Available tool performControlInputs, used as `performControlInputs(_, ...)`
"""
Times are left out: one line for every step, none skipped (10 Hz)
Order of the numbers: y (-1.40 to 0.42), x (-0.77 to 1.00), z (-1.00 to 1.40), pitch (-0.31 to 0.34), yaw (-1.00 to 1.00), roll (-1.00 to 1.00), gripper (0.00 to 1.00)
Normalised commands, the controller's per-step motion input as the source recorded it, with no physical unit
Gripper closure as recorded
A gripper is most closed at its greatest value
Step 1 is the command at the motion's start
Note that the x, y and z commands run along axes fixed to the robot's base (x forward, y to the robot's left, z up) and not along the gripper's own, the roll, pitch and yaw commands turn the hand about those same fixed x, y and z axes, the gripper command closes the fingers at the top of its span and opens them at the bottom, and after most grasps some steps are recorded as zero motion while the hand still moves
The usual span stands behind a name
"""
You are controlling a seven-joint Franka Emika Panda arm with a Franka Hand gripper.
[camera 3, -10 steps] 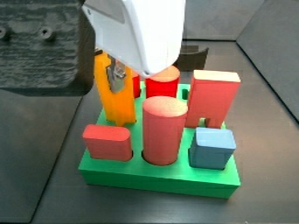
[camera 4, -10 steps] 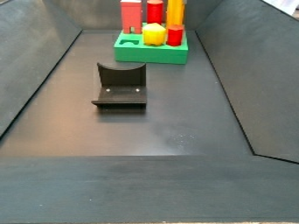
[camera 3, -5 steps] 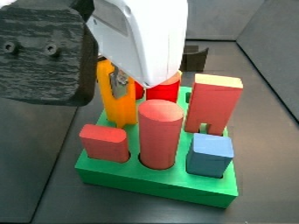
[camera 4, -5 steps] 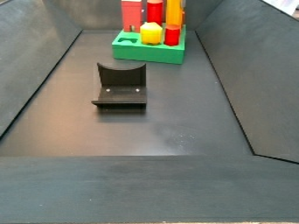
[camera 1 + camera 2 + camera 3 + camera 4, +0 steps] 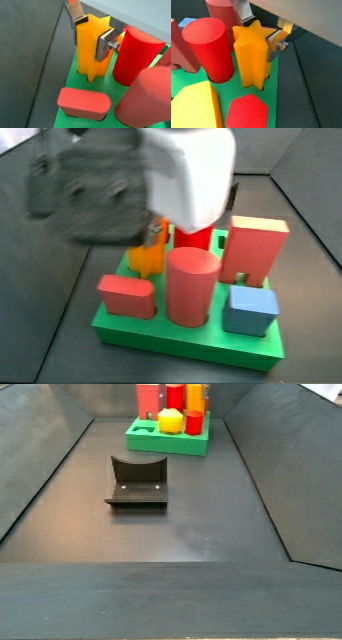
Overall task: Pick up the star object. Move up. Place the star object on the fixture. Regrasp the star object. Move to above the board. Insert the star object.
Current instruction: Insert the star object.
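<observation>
Standing in the board [image 5: 281, 97], star object [image 5: 252, 55] sits between claw [image 5: 261, 22] fingers.

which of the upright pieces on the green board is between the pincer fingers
The tall yellow-orange star-shaped block, its base in the thick green board. The pincer plates flank only it; the red cylinder beside it stands free.

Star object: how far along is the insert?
Done, by the look of it: pickup and regrasp, since the fixture stands bare and the star object is upright over the board. In hand: the hand grips the star near its top, its lower end entering the star hole. Left: seating it fully, then release.
</observation>
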Motion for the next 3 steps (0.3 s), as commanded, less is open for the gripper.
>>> performControlInputs(0.24,0.37,-0.33,0.299,0.15,-0.28,1.00)
performControlInputs(0.00,0.01,0.00,0.009,0.00,0.00,1.00)
performControlInputs(0.00,0.00,0.00,0.000,0.00,0.00,1.00)
